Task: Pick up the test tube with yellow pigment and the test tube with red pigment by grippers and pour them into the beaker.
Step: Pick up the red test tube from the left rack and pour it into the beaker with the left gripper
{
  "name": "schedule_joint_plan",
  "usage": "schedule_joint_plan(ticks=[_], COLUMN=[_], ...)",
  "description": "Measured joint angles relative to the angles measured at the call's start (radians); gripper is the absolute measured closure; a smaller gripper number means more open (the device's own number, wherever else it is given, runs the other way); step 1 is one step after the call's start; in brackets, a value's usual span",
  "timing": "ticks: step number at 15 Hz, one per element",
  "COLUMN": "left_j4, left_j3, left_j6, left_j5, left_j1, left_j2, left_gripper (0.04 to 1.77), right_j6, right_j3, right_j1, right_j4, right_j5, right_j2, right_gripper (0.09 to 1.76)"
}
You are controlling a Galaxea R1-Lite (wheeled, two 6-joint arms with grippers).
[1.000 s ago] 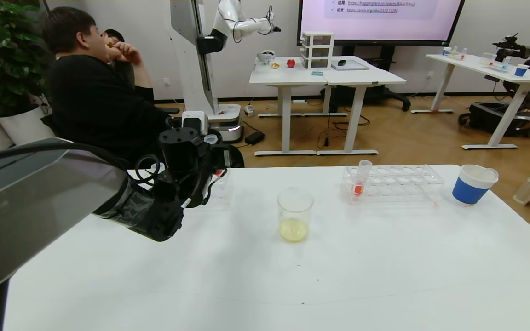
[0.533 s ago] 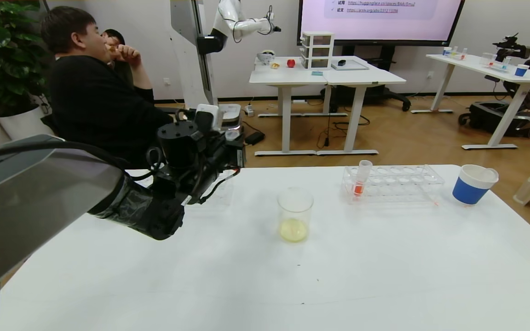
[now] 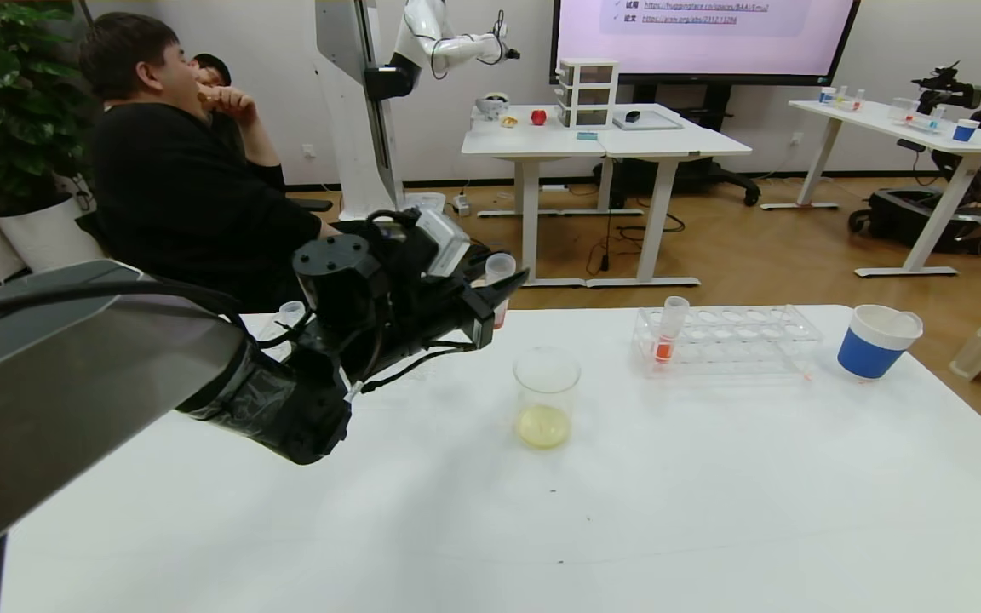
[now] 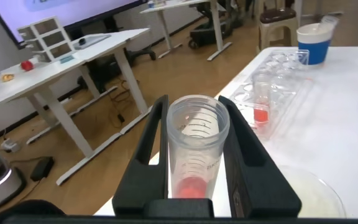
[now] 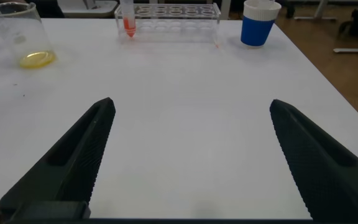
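Note:
My left gripper [image 3: 501,294] is shut on a test tube with red pigment [image 3: 497,274] and holds it upright in the air, to the left of and above the beaker [image 3: 546,396]. In the left wrist view the tube [image 4: 197,143] stands between both fingers, with red liquid at its bottom. The beaker has pale yellow liquid in its bottom. A second red tube [image 3: 668,332] stands in the clear rack [image 3: 737,340] at the right. A clear tube top [image 3: 290,312] shows behind my left wrist, its contents hidden. My right gripper [image 5: 192,104] is open and empty over the near table.
A blue-and-white paper cup [image 3: 878,340] stands right of the rack, near the table's [image 3: 712,494] right edge. A seated person [image 3: 175,170] is beyond the far left edge. Other desks and a white robot arm stand farther back.
My left gripper has risen from the left side of the table and moved right towards the beaker, carrying the red tube. The beaker, rack and cup have not moved.

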Motion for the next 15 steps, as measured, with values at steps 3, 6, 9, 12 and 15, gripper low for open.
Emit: schedule_joint_plan(ticks=[3, 6, 9, 12, 15], left_j4=[-0.020, -0.034, -0.053, -0.050, -0.044], left_j3=[0.004, -0.011, -0.078, -0.143, -0.160], left_j6=[0.150, 0.264, 0.394, 0.550, 0.673], left_j5=[-0.067, -0.137, -0.181, -0.239, -0.287], left_j1=[-0.009, -0.015, -0.017, -0.021, -0.025], left_j2=[0.015, 0.036, 0.072, 0.110, 0.131], left_gripper=[1.29, 1.29, 1.29, 1.29, 1.29], right_j6=[0.000, 0.000, 0.000, 0.000, 0.000], right_j3=[0.000, 0.000, 0.000, 0.000, 0.000], right_j1=[0.000, 0.000, 0.000, 0.000, 0.000], right_j4=[0.000, 0.000, 0.000, 0.000, 0.000], right_j5=[0.000, 0.000, 0.000, 0.000, 0.000], right_j2=[0.000, 0.000, 0.000, 0.000, 0.000], right_gripper=[0.11, 0.11, 0.11, 0.11, 0.11])
